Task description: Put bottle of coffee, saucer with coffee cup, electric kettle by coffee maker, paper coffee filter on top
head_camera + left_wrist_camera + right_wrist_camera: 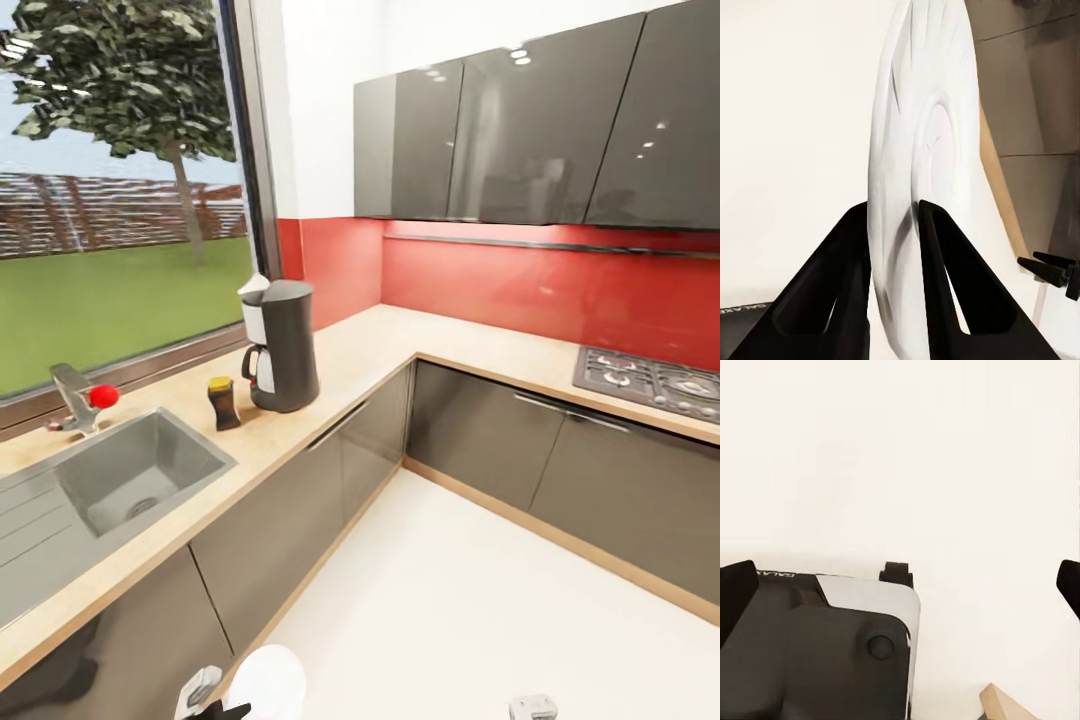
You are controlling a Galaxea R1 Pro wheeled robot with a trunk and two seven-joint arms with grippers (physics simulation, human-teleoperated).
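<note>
Head view: L-shaped kitchen desk [380,350], light wood top, grey cabinet fronts below, red backsplash, glossy grey wall cabinets [520,130] above. Window on the left looks onto lawn and a tree.

Coffee maker [280,345] stands on the desk near the window, upright, dark body with a white paper coffee filter [253,285] sitting on its top. Bottle of coffee [223,402] is just left of it on the desk, close but apart, upright, dark with a yellow cap. Sink [135,480] is further left and nearer, with a faucet [72,395] and a red knob [103,396] behind it. Hob [655,382] sits on the right run of the desk, well apart from the coffee maker.

Left gripper [894,225]: black fingers [945,277] closed on the rim of the white saucer [926,150], one on each face, saucer held edge-on and roughly upright. In the head view the saucer [268,682] shows at the near bottom edge, over the white floor [480,600], just off the cabinet fronts and well short of the coffee maker.

Right gripper [900,585]: dark fingertip tips [736,589] show at the two sides of the right wrist view, spread wide, nothing between them. Below it: robot base and pale floor.
</note>
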